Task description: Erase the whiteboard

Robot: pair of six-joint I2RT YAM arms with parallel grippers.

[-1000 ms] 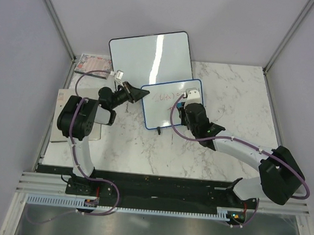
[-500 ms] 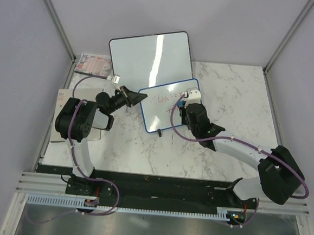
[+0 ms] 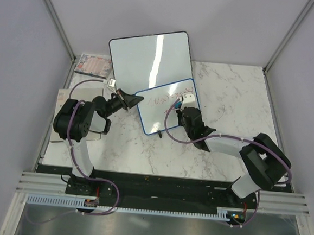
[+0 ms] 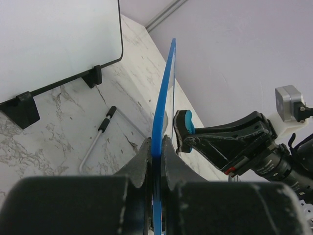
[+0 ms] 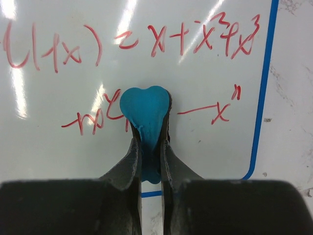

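The small blue-framed whiteboard point(image 3: 163, 104) stood tilted on the marble bench point(image 3: 235, 91), just in front of a larger blank black-framed board point(image 3: 150, 54). The left end effector point(image 4: 156, 147) was pressed together on the whiteboard's blue edge, steadying it. The right end effector point(image 5: 149, 144) pinched a blue eraser point(image 5: 145, 110), whose pad seemed to touch the board face in the middle of the lower line of red writing point(image 5: 157, 39). Both lines of script read nearly whole in the right wrist view, with no plainly wiped patch. The erasing therefore looked barely begun, and almost the whole face was left to wipe
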